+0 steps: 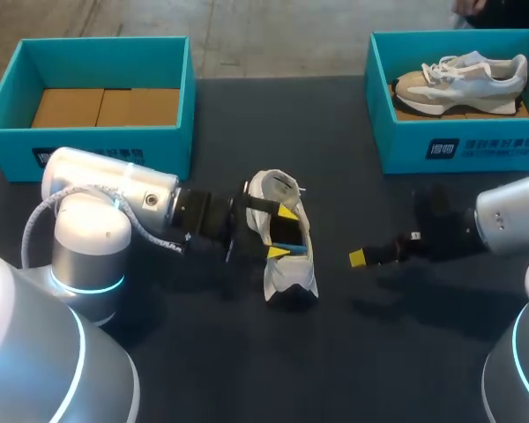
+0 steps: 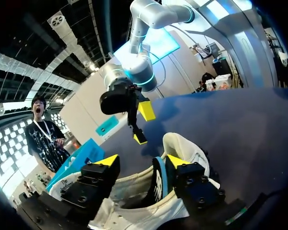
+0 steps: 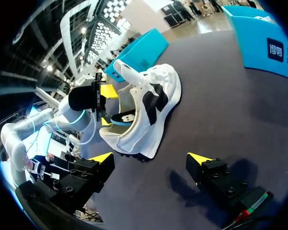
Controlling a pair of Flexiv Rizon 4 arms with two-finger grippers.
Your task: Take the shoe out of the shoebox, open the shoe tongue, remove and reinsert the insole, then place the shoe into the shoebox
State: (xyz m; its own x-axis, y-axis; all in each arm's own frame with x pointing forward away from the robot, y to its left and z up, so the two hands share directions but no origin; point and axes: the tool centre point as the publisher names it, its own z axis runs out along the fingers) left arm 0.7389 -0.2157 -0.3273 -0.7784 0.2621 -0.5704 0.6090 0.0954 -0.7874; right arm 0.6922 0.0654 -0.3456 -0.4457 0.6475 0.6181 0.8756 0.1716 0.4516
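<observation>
- The white shoe [image 1: 288, 280] stands on its sole on the dark desk [image 1: 379, 352], near the middle, out of both boxes, with its mouth facing up.
- The left tool [image 1: 283, 232] reaches into the mouth of the shoe. Its two yellow tips stand far apart, both within the opening.
- In the left wrist view the soft white collar sags between those fingers. The insole [image 2: 159, 179], dark with a bright blue rim, stands on edge just beside one fingertip.
- Whether that fingertip presses the insole I cannot tell. Nothing is clamped from two sides, so the left tool is spread wide and not holding anything.
- The right wrist view shows the blue rim of the insole inside the shoe, close to the lower of the left tool's yellow tips.
- The right tool [image 3: 151, 158] is over bare desk beside the shoe and apart from it. Its fingers are spread wide with nothing between them, and the shoe lies ahead of it.
- The left shoebox [image 1: 106, 143], teal, sits at the far left of the desk and holds only a brown cardboard liner [image 1: 106, 106].
- The right shoebox [image 1: 463, 150], also teal, sits at the far right with a second shoe [image 1: 463, 77], beige and white, lying inside on its sole.
</observation>
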